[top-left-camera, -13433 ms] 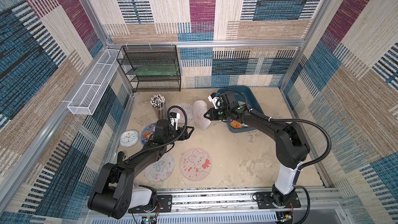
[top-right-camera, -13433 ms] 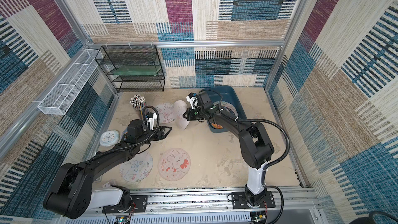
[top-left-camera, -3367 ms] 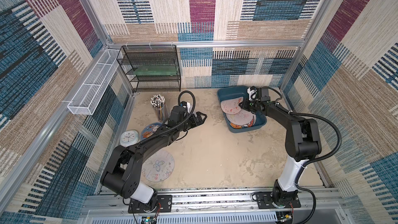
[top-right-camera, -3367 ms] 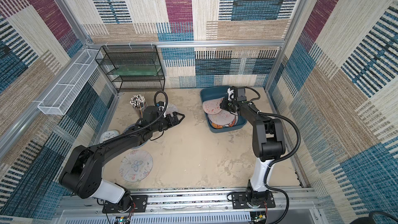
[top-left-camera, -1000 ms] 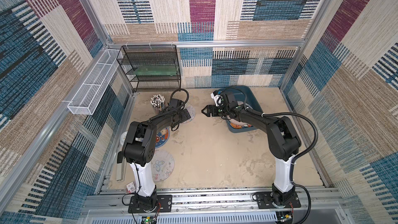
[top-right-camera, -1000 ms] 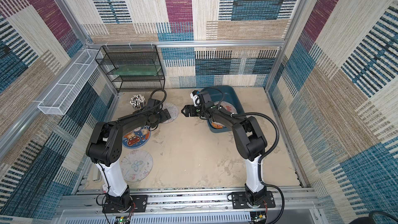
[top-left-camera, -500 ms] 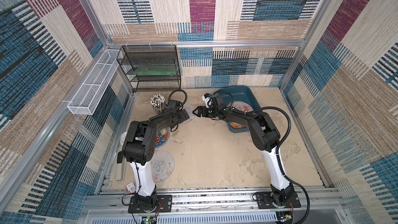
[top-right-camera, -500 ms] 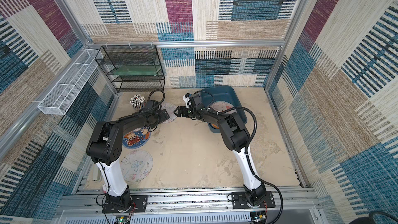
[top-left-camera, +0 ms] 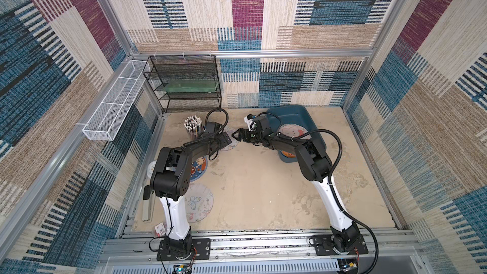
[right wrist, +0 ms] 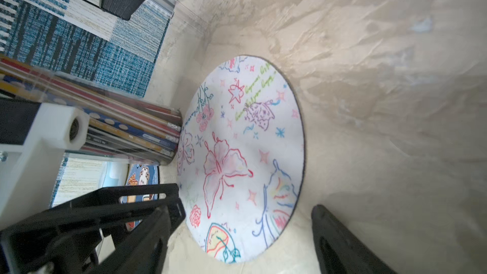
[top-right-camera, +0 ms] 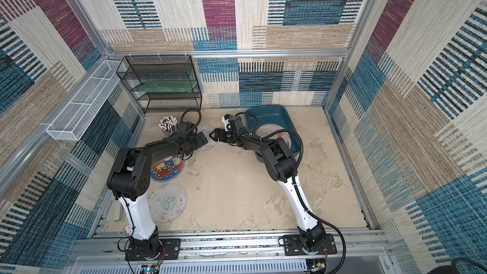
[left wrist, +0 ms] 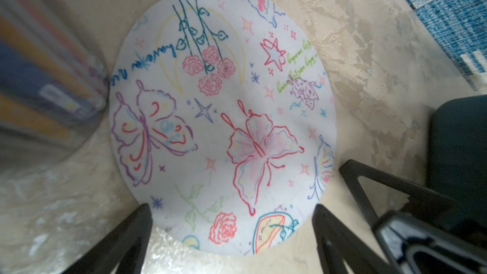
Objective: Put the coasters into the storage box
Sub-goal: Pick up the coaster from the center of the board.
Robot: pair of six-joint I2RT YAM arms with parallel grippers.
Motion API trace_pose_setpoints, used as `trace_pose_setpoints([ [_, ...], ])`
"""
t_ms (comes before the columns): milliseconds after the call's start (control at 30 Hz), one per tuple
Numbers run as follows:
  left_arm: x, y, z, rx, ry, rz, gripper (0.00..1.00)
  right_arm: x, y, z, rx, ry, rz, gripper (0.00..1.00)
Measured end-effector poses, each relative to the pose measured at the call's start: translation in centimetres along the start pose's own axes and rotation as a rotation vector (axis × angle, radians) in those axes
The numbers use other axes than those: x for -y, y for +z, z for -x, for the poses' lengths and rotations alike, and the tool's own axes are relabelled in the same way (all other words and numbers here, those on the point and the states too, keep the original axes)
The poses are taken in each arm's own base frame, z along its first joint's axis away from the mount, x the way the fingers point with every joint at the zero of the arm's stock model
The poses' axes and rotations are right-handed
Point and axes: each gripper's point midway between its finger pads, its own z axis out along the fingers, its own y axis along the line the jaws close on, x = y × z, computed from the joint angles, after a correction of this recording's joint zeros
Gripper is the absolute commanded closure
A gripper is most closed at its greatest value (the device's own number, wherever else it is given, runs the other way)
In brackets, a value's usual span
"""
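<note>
Sandy, mottled table [top-left-camera: 250, 188] is walled on three sides by patchwork woven panels. Since a second ago the right hand [top-left-camera: 235, 136] has been carried away from the storage box [top-left-camera: 308, 117] and across toward the left hand [top-left-camera: 227, 138], so that both are now gathered over the same pale butterfly coaster [left wrist: 224, 117]. This coaster is seen lying flat just ahead of both hands, its left edge touching the clear pen holder [right wrist: 137, 130]. Both hands are held open and empty, the fingers [left wrist: 126, 241] of the left one straddling the near rim of the coaster, and nothing is gripped yet.

The storage box is left behind the right hand, with several coasters already laid in it. Beside and behind the left hand, a dark blue coaster [top-right-camera: 168, 170] and another butterfly coaster [top-right-camera: 167, 202] are left on the table. A joint pick-up or hand-over of the flat coaster is judged to be the step in hand, with three coasters remaining outside the box.
</note>
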Motion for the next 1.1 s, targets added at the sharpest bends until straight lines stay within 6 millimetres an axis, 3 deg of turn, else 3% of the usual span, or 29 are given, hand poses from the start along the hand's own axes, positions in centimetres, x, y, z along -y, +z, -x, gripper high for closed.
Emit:
trace_pose_setpoints([
  [333,0.5,0.5,0.3,0.009,-0.001,-0.028,0.07,-1.1,1.9,0.0,0.0,-0.015,0.053,0.14],
  [600,0.6,0.6,0.4,0.018,-0.001,-0.039,0.08,-1.2,2.0,-0.9,-0.028,0.026,0.078,0.38],
  [900,0.8,0.6,0.5,0.022,-0.002,-0.051,0.09,-1.0,1.7,-1.3,-0.055,0.093,0.125,0.43],
  [1100,0.9,0.7,0.5,0.021,-0.006,-0.064,0.09,-1.1,1.7,-1.9,-0.084,0.126,0.148,0.58],
])
